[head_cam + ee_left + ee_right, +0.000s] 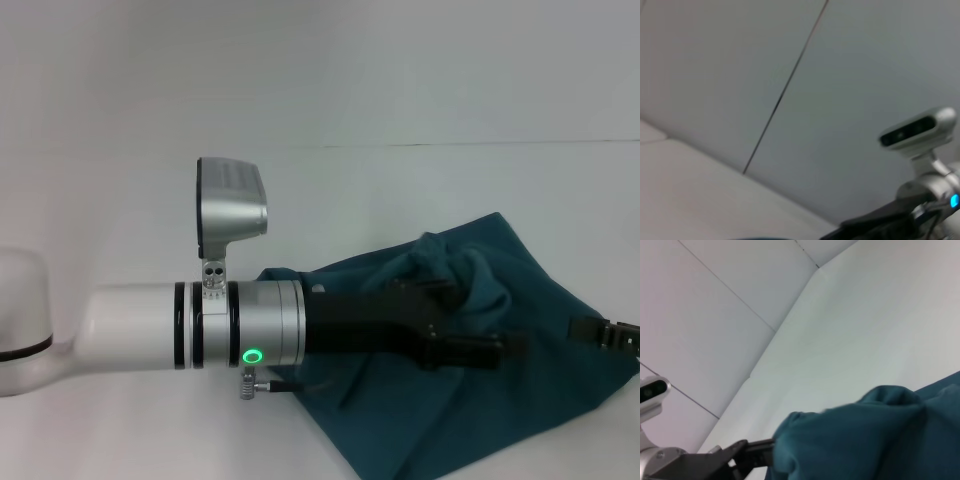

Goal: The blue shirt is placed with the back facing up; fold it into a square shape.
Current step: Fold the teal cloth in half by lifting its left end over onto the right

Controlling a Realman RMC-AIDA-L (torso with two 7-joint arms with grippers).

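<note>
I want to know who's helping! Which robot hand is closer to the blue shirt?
Left. The left hand is right over the blue shirt, reaching into the fabric. The right hand only shows at its far edge.

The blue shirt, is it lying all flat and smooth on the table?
No, the blue shirt is bunched up in a raised lump beside the left claw, with folds and wrinkles.

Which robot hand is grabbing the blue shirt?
The left gripper, reaching across the shirt and bunching it up. The right gripper only peeks in at the edge.
</note>
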